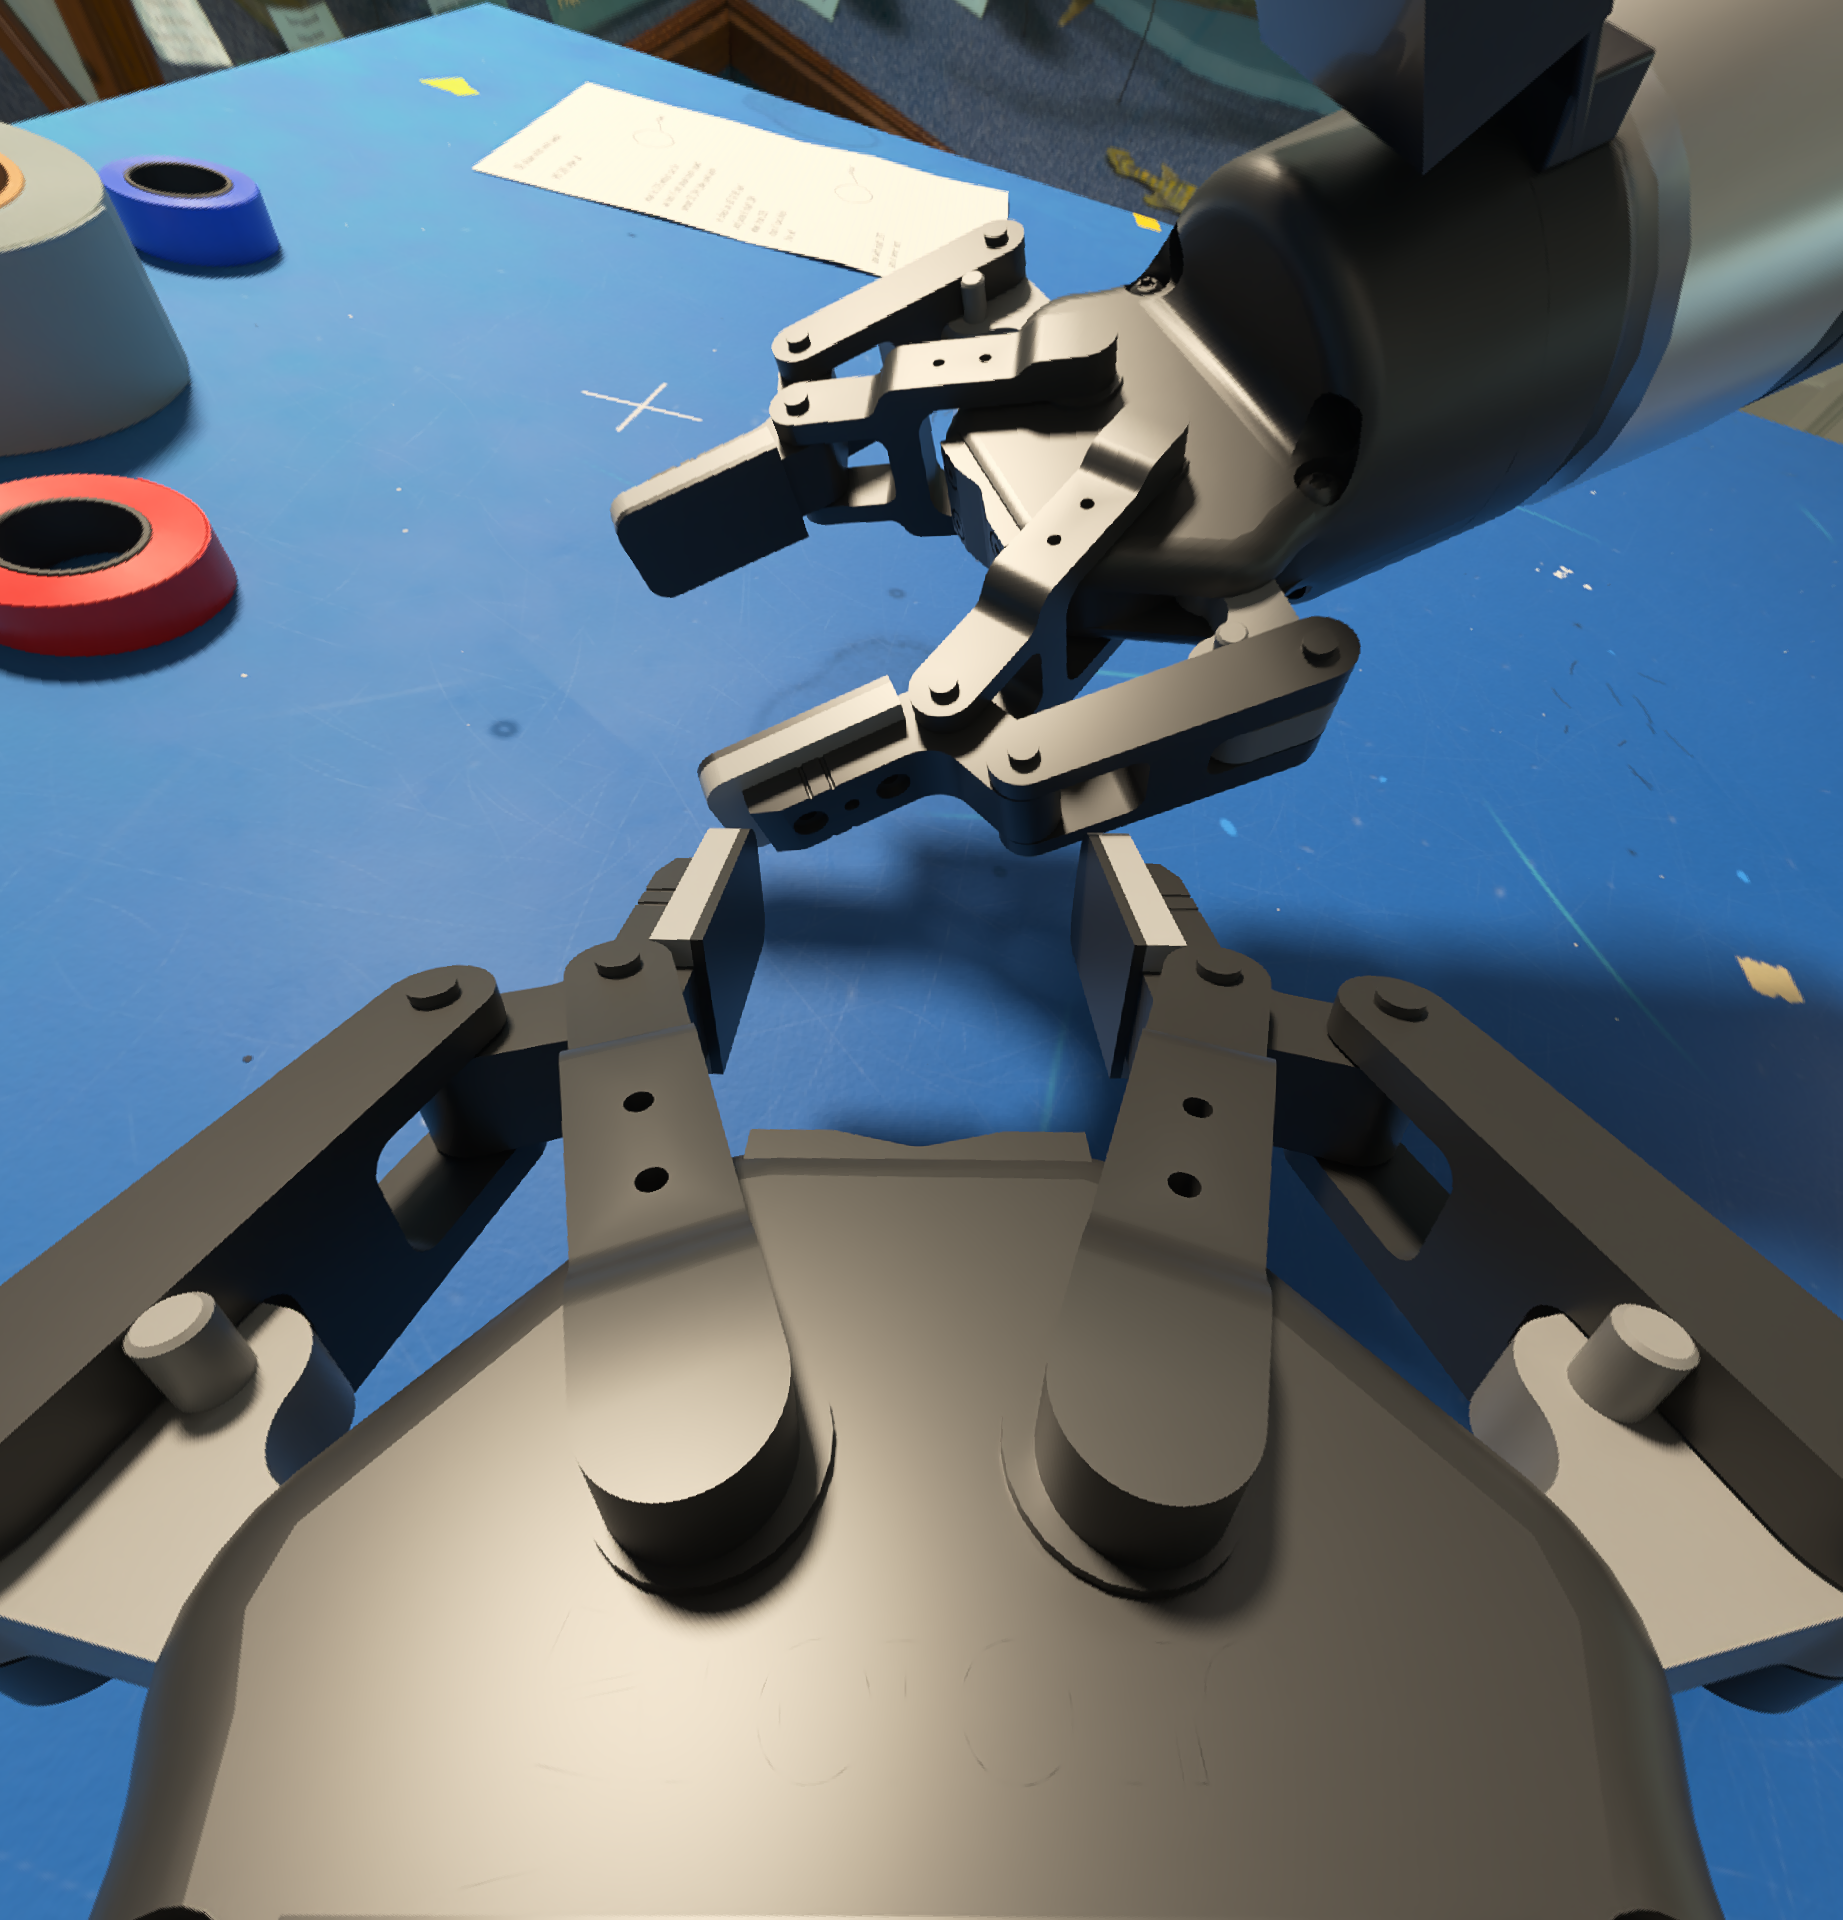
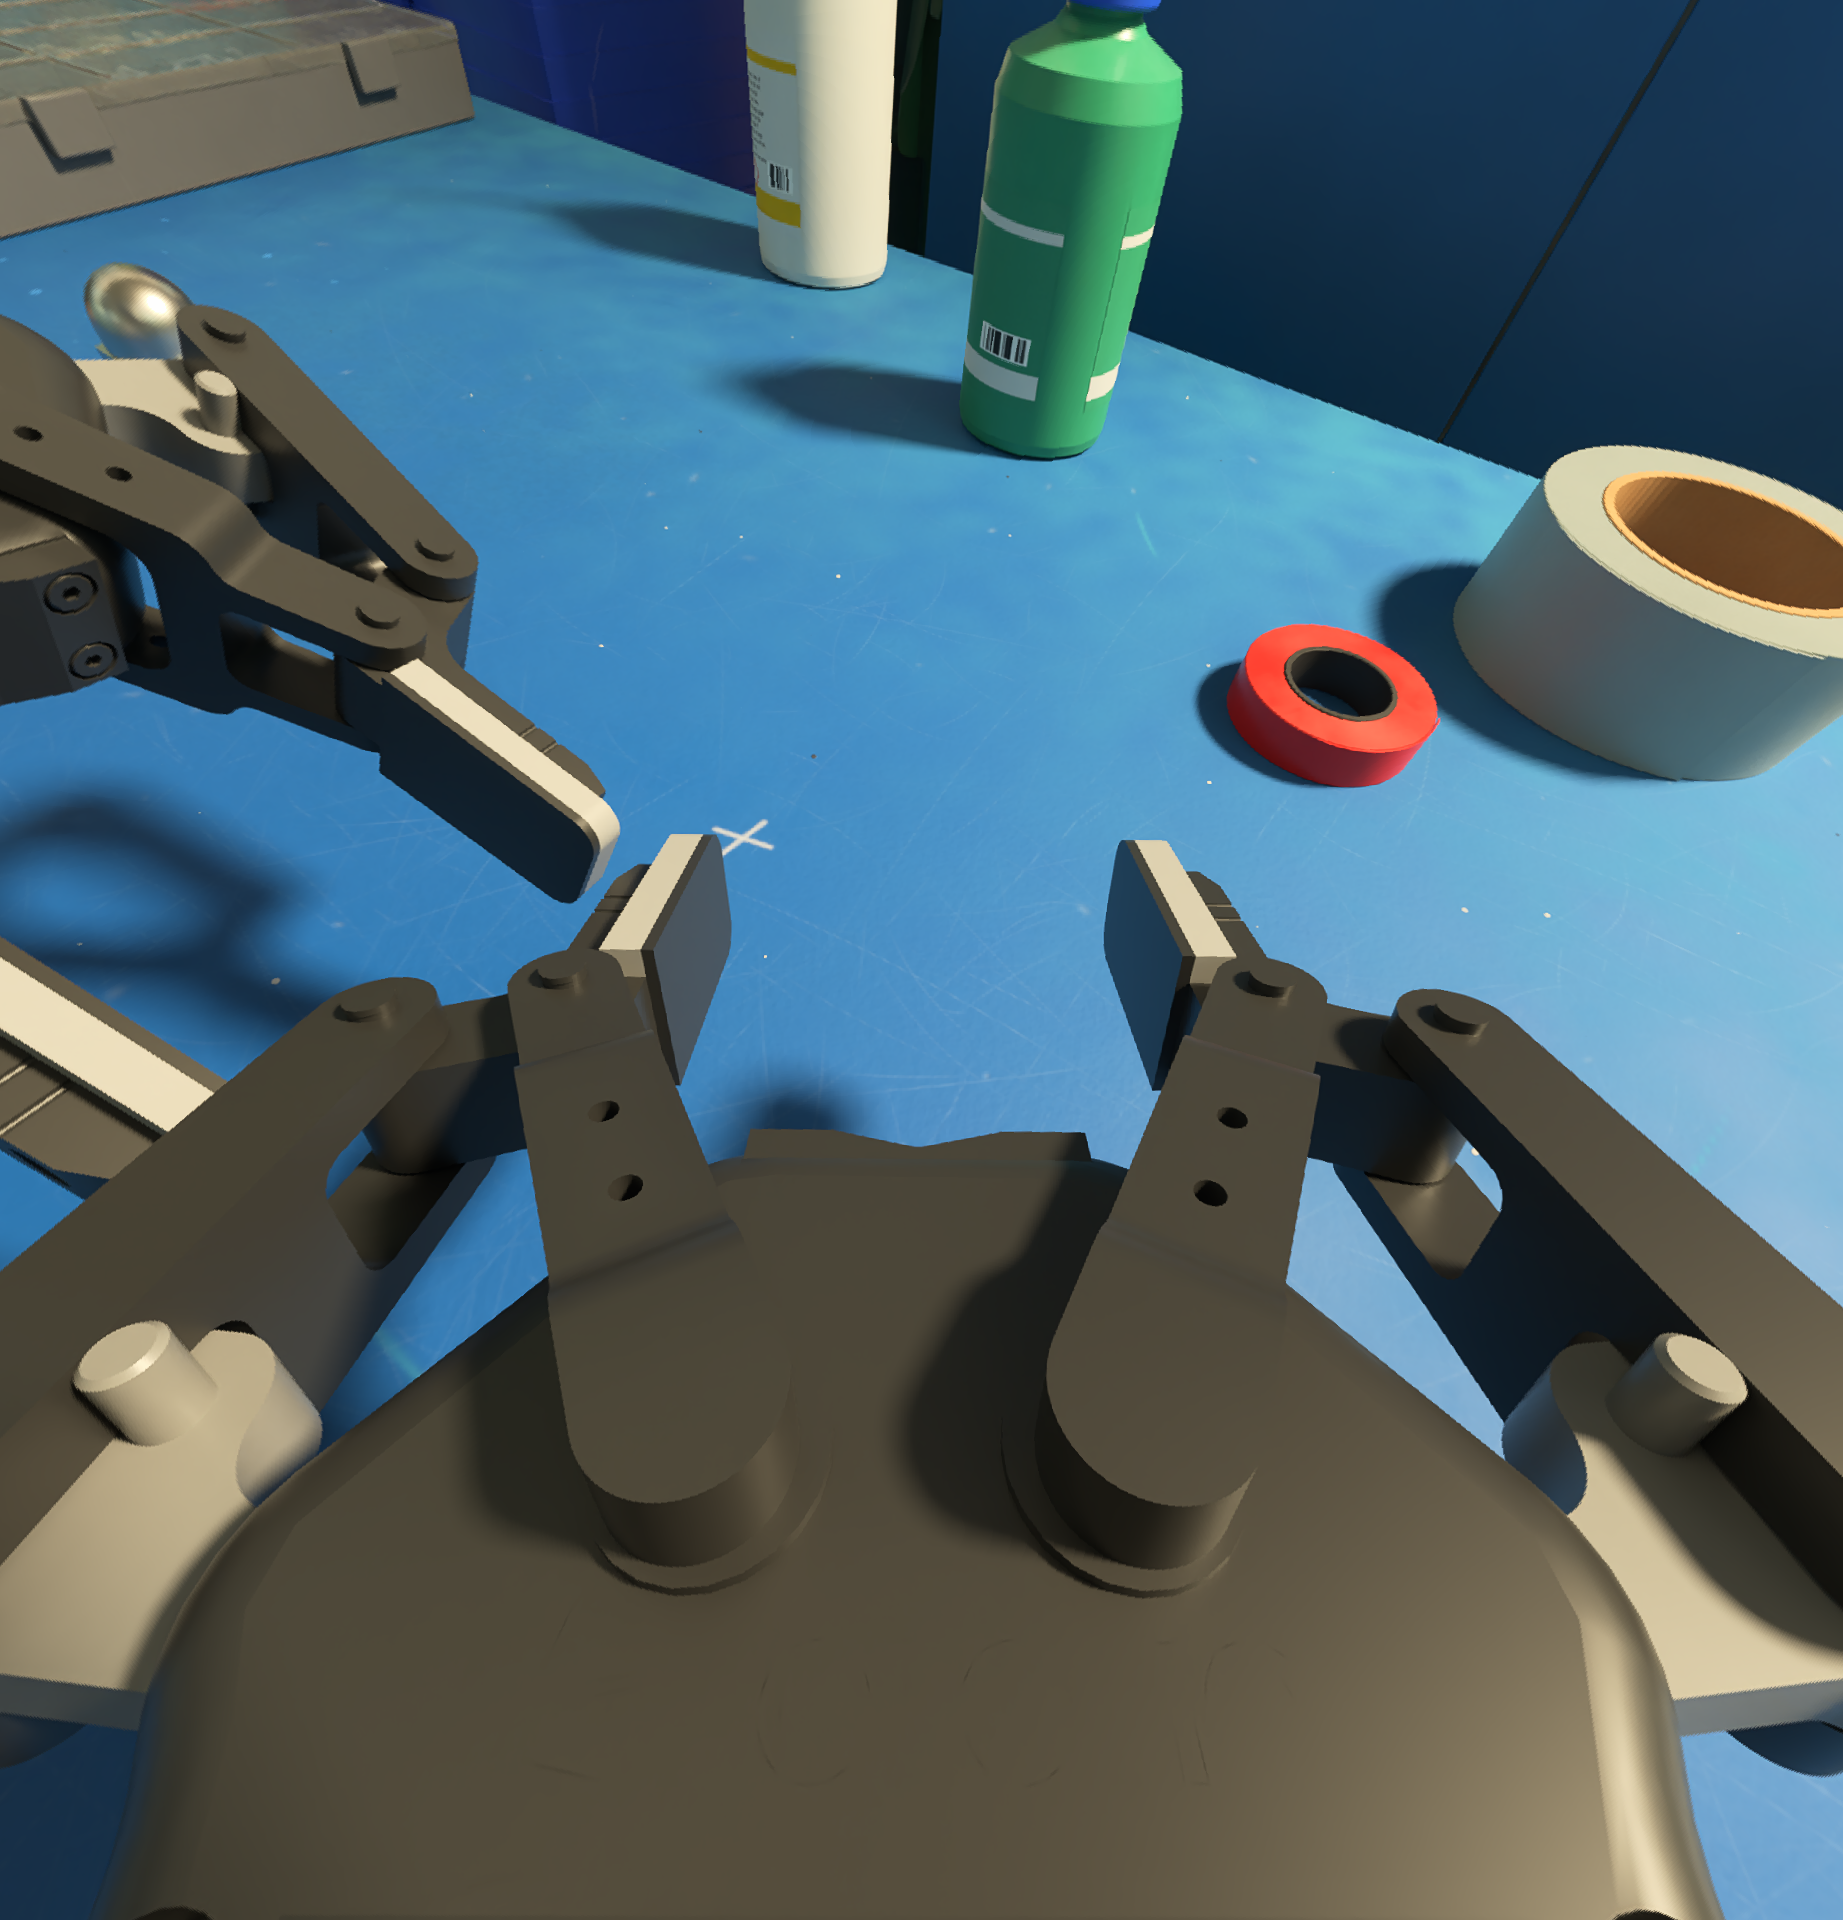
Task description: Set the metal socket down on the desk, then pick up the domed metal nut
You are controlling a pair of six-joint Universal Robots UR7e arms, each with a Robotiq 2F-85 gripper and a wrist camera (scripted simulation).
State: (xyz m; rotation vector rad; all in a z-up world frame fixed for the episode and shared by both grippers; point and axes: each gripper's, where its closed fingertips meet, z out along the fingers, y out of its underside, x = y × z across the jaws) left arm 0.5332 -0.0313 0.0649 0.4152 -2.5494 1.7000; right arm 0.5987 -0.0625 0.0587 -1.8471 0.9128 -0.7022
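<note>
Nut (image 2: 132, 301) sits behind my left end effector (image 1: 915, 935); both end effectors spread empty, socket unseen, so I reach for it next.

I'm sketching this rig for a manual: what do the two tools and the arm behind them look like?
Both the left tool and the right tool are matte dark grey metal, with a rounded palm, pinned linkage bars and two flat fingers. Each finger has a dark pad on a pale strip. Small screw holes dot the links. The right arm is a black wrist on a pale grey tube. No cables show.
</note>
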